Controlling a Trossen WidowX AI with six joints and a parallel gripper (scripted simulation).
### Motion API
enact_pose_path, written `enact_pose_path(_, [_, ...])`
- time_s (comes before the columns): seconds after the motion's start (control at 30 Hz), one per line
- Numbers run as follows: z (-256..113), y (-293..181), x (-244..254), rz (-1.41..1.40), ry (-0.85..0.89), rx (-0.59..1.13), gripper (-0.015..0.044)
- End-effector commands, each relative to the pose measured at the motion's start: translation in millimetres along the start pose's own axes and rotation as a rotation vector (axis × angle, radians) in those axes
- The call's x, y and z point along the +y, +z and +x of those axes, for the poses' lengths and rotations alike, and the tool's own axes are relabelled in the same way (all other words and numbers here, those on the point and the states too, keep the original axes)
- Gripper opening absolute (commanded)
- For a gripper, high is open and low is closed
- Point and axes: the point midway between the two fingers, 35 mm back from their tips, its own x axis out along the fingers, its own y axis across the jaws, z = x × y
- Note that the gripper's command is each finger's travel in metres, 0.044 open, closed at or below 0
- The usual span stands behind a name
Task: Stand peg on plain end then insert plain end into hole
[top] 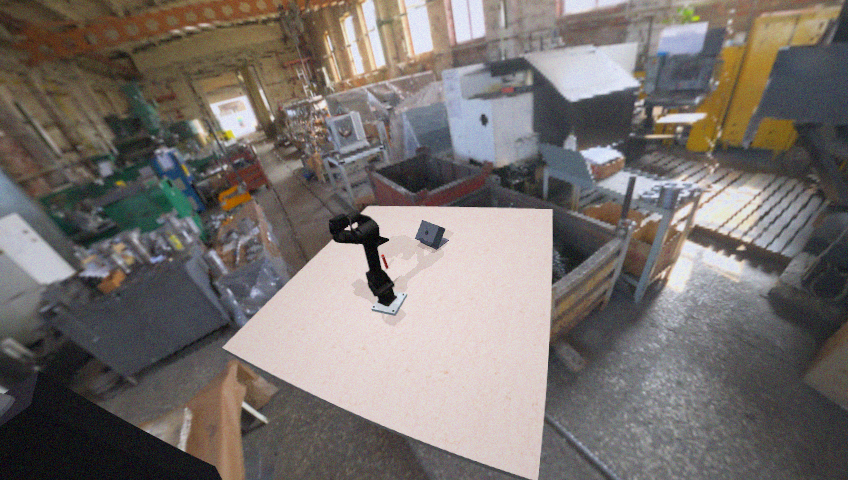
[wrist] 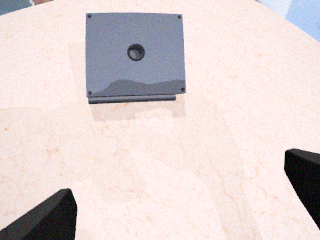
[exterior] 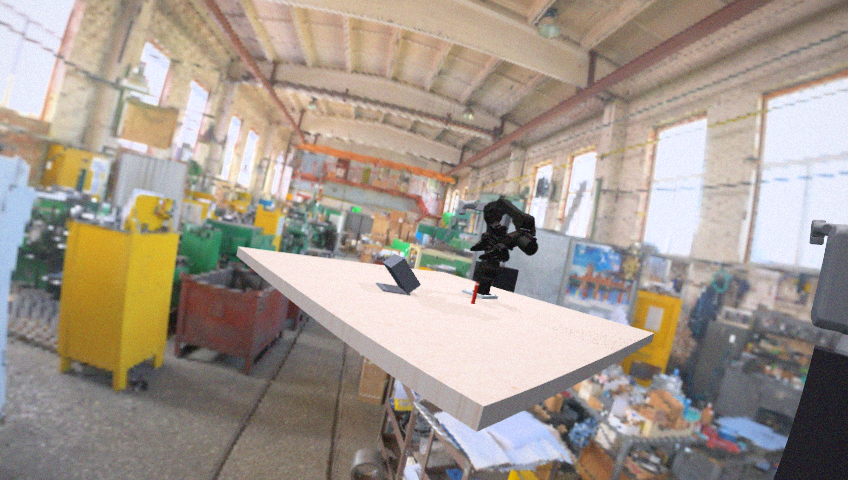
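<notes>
The red peg stands upright on the table between the robot base and the panel. Its white band is too small to make out in the top and exterior views, and the peg is out of the wrist view. My gripper is wide open and empty, raised above the table and higher than the peg. The grey-blue sloped panel faces the robot. Its round dark hole is empty and shows near the middle of the face in the wrist view.
The pale table carries the robot's light base plate. The panel's support foot rests on the table behind its face. The arm's and panel's shadows fall on the table.
</notes>
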Motion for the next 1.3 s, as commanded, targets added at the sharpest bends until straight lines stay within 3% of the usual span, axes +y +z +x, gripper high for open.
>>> enact_pose_path(0.0, [7,-9,-1,-0.012,-0.039,0.129,0.0440])
enact_pose_path(0.43, [20,-31,4,-0.015,-0.053,0.547,0.0440])
enact_pose_path(0.87, [23,-32,27,0.042,0.130,0.909,0.0440])
enact_pose_path(1.03, [24,-25,36,0.072,0.229,0.995,0.0440])
enact_pose_path(1.27, [24,-25,36,0.074,0.233,0.998,0.0440])
